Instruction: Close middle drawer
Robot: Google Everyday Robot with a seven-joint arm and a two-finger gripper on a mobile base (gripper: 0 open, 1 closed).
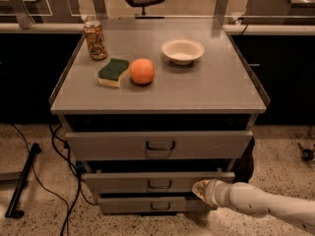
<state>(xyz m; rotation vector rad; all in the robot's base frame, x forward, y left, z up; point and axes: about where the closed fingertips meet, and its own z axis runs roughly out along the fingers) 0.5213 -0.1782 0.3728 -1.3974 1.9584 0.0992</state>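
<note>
The middle drawer (123, 182) is a low grey front with a small dark handle (160, 184), second of three in the grey cabinet. It stands slightly out, with a dark gap above it. My gripper (198, 188) comes in from the lower right on a white arm and its tip rests against the right part of the drawer's front. The taller top drawer (108, 145) above is shut. The bottom drawer (128, 205) sits below, partly behind my arm.
On the cabinet top (206, 90) stand a drink can (95, 40), a green sponge (113, 72), an orange (142, 71) and a white bowl (182, 50). Black cables (64, 200) and a dark stand (22, 186) lie on the floor at left.
</note>
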